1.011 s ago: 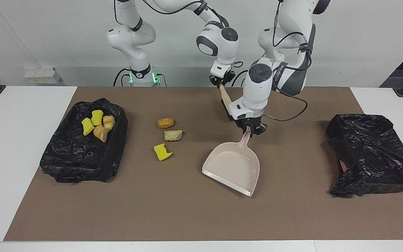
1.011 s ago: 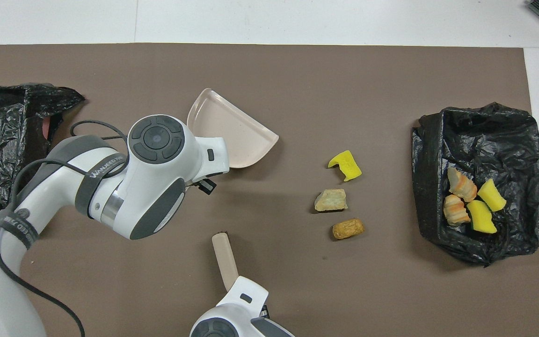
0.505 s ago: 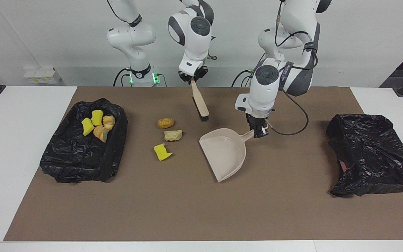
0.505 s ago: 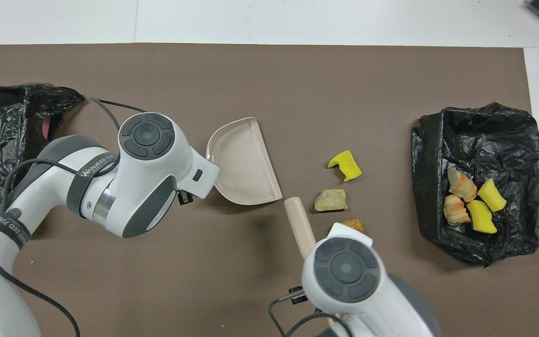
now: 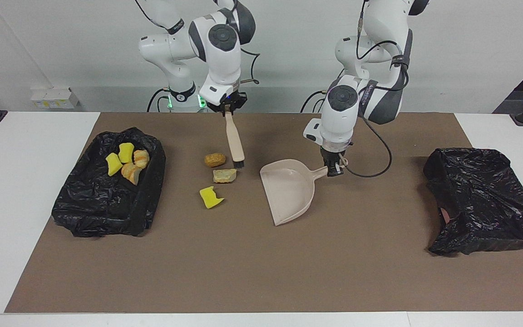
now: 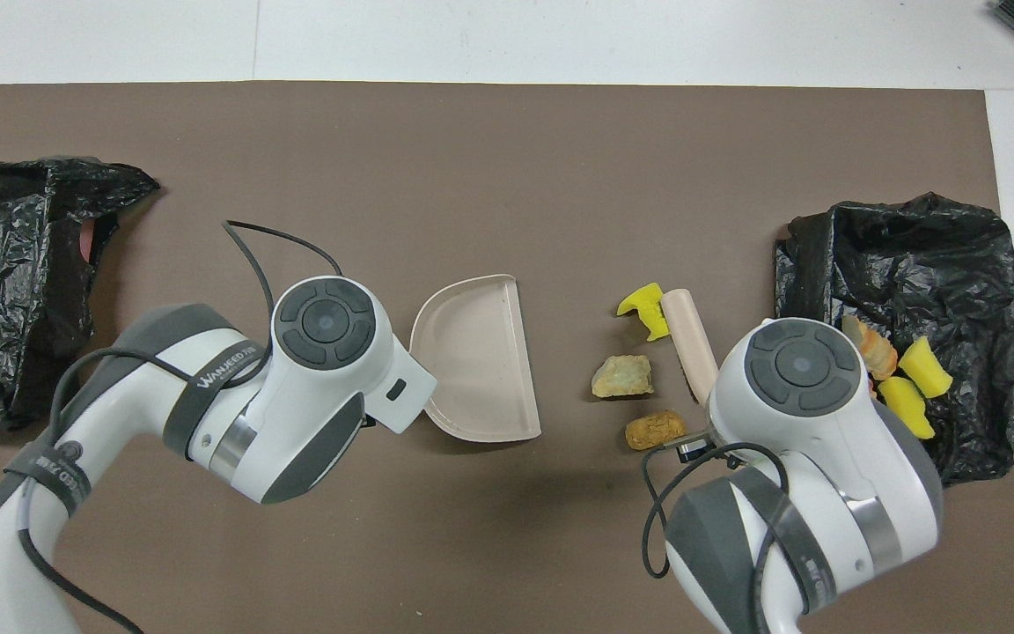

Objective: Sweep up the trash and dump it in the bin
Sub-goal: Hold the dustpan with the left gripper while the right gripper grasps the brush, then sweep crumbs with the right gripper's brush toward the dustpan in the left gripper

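Three scraps of trash lie on the brown mat: a tan bun [image 5: 215, 159], a bread chunk [image 5: 224, 175] and a yellow sponge bit [image 5: 210, 197]. Several more scraps [image 5: 127, 162] sit in the black-lined bin [image 5: 107, 204]. My right gripper [image 5: 228, 108] is shut on a brush [image 5: 234, 138], which hangs with its bristles close to the bread chunk. My left gripper [image 5: 333, 169] is shut on the handle of the beige dustpan [image 5: 288, 190], whose mouth faces the scraps. In the overhead view the wrists hide both grippers; the dustpan [image 6: 481, 352] and brush handle [image 6: 690, 339] show.
A second crumpled black bag [image 5: 484, 204] lies at the left arm's end of the mat. A cable [image 5: 375, 159] loops from the left wrist over the mat. White tabletop [image 5: 21, 181] borders the brown mat on each side.
The right arm swung the brush from near the dustpan's handle toward the scraps. The left gripper turned the dustpan so its mouth faces them.
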